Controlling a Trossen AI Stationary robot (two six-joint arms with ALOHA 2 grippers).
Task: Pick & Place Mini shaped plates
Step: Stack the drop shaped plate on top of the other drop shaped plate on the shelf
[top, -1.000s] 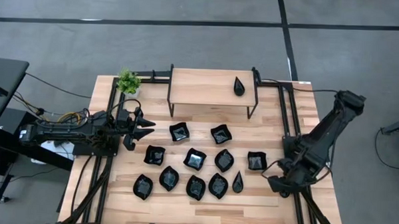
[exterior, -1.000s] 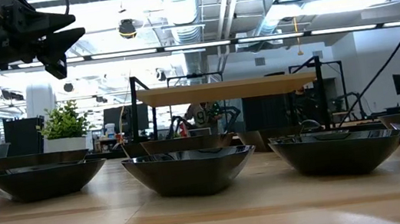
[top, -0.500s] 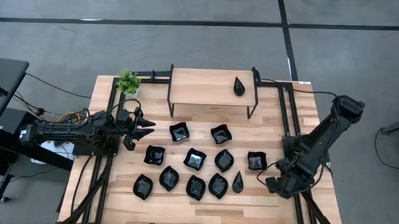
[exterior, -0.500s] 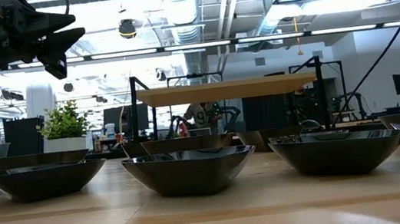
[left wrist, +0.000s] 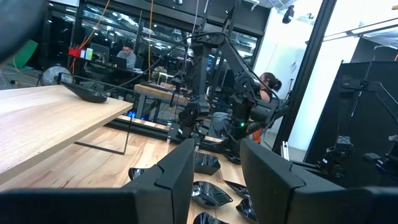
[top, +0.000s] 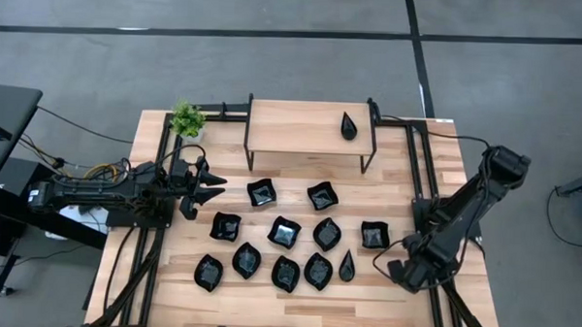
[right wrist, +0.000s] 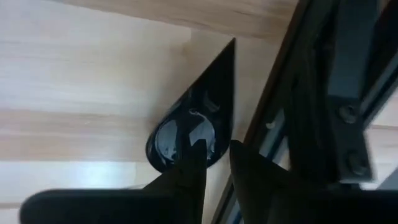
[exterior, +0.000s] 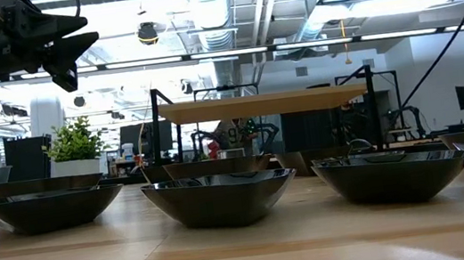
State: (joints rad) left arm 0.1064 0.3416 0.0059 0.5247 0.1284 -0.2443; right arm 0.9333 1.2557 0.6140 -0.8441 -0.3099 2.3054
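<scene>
No brand, label or readable writing shows on any thing in these views.

In the right wrist view, the right gripper [right wrist: 214,152] hangs just above a teardrop-shaped plate [right wrist: 196,121]. Its two dark fingers [right wrist: 186,165] stand a little apart, with a narrow gap between them, and nothing is pinched in the gap. The round end of the plate lies right under the fingertips, and its point runs away from the claw, along a dark metal frame rail [right wrist: 305,106] that lies just beside the plate. I cannot tell if the fingertips touch the plate or not.

The high view does not show this plate: the right gripper [top: 408,272] and its arm hide it, near the table's [top: 296,304] right rail. This view shows instead the other mini shaped plates [top: 284,231], a group of glossy black dishes to the side of the claw, toward the middle of the table. One more teardrop plate [top: 348,126] lies on the raised wooden shelf [top: 292,128], well apart from both claws.

The left gripper [top: 213,187] waits above the left side of the table, with its fingers spread and nothing between them. A small green plant [top: 187,119] stands near it at the corner.

In the low view the right claw does not appear. People sit in the room behind, too small to make out.
</scene>
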